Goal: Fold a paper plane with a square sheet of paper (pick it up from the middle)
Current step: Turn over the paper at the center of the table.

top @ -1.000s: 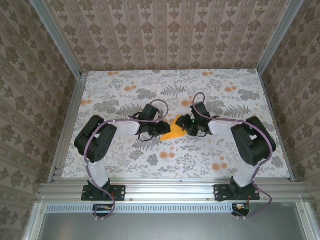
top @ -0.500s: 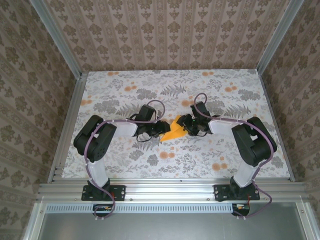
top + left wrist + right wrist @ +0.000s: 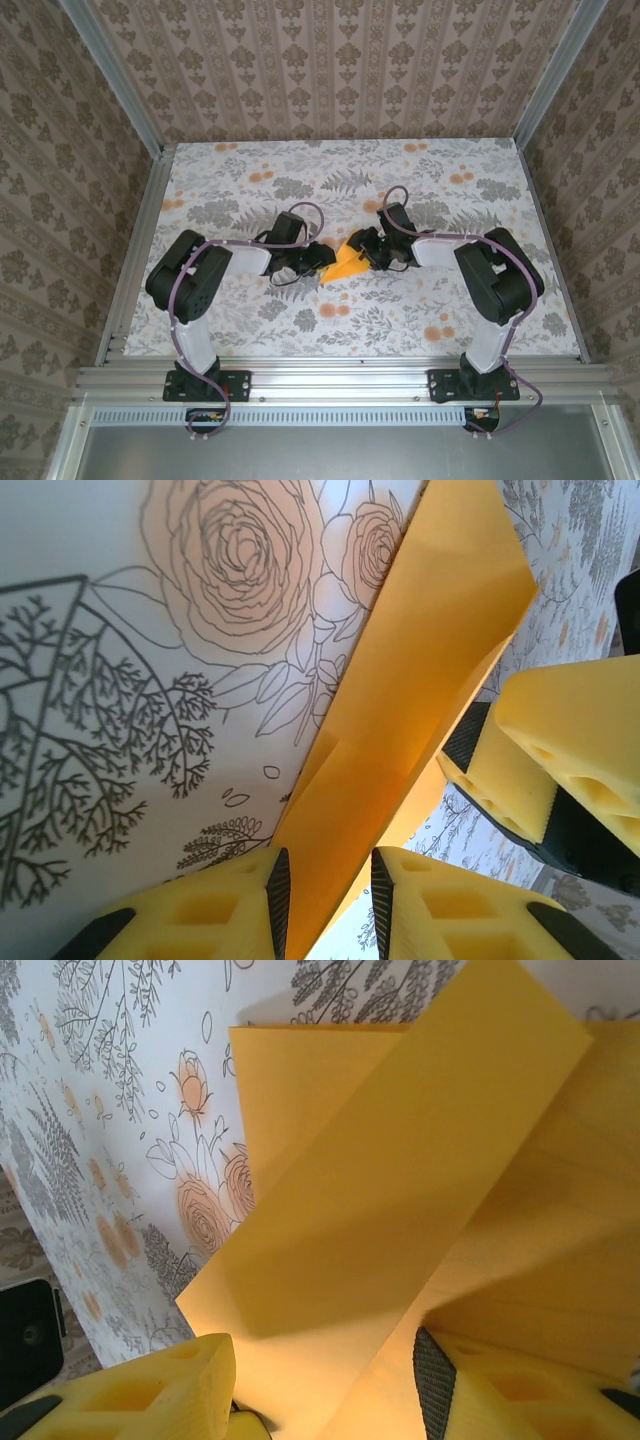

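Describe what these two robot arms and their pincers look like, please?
The left arm and right arm match: white tube segments joined by chunky black joints, on black bases bolted to a silver rail. A mauve cable runs along each. The left gripper and right gripper have blocky yellow fingers with square hollows and black ribbed pads on the inner faces.
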